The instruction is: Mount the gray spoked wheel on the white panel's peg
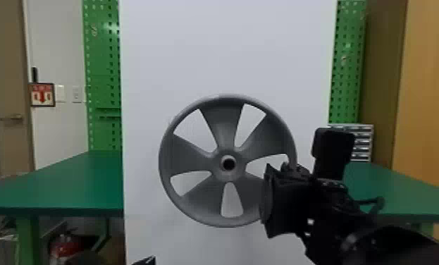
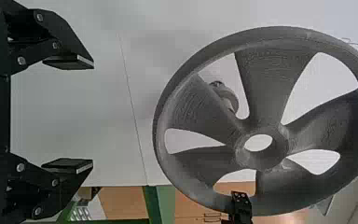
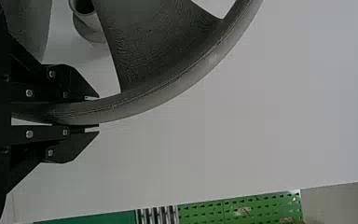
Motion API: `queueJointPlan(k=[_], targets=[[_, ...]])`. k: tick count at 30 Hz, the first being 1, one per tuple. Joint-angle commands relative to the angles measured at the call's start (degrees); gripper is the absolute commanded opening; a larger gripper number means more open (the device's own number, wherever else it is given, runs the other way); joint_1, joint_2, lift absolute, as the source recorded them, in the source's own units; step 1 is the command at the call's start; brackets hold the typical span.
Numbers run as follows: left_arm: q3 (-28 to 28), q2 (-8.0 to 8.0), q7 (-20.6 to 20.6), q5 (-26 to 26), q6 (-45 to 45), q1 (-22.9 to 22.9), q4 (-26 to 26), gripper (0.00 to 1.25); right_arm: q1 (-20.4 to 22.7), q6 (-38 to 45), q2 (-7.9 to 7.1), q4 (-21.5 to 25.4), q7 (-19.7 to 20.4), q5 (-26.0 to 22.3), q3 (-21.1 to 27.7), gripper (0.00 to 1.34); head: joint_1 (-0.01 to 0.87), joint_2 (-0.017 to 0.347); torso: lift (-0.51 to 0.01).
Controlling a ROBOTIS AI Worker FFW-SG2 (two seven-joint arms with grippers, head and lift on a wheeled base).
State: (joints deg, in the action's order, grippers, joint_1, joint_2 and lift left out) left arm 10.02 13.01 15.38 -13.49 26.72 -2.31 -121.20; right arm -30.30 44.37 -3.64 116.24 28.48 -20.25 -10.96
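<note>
Our right fingers [image 3: 73,145] grip the gray spoked wheel [image 1: 222,130] in front of the white panel [image 1: 229,53]; our left fingers [image 2: 68,39] are spread. We should center the hub [image 1: 228,173] squarely on the peg [image 2: 227,96] before pushing.

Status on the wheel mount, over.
Right gripper shut on gray wheel. Left gripper open, empty. Gray wheel off the peg; nothing seen between them.

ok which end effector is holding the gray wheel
The right end effector: its fingers are closed on the gray wheel at its rim. The left end effector stands open, with nothing between its fingers.
</note>
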Motion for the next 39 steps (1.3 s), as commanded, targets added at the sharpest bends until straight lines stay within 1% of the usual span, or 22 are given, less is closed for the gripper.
queueJointPlan(k=[1, 12, 25, 39], targets=[[0.00, 0.00, 0.00, 0.05, 0.00, -0.06, 0.00, 0.75, -0.11, -0.16, -0.05, -0.48, 0.00, 0.12, 0.15, 0.25, 0.123, -0.008, -0.401], [0.00, 0.09, 0.00, -0.04, 0.00, -0.06, -0.09, 0.75, -0.72, -1.48, 0.04, -2.77, 0.00, 0.56, 0.07, 0.25, 0.123, -0.008, -0.401], [0.00, 0.09, 0.00, 0.05, 0.00, 0.03, -0.09, 0.75, -2.39, -3.24, -0.05, -6.90, 0.00, 0.56, -0.37, 0.25, 0.123, -0.008, -0.401], [0.18, 0.09, 0.00, 0.13, 0.00, -0.06, -0.09, 0.75, -3.98, -4.29, -0.40, -9.80, 0.00, 0.30, 0.15, 0.25, 0.123, -0.008, -0.401]])
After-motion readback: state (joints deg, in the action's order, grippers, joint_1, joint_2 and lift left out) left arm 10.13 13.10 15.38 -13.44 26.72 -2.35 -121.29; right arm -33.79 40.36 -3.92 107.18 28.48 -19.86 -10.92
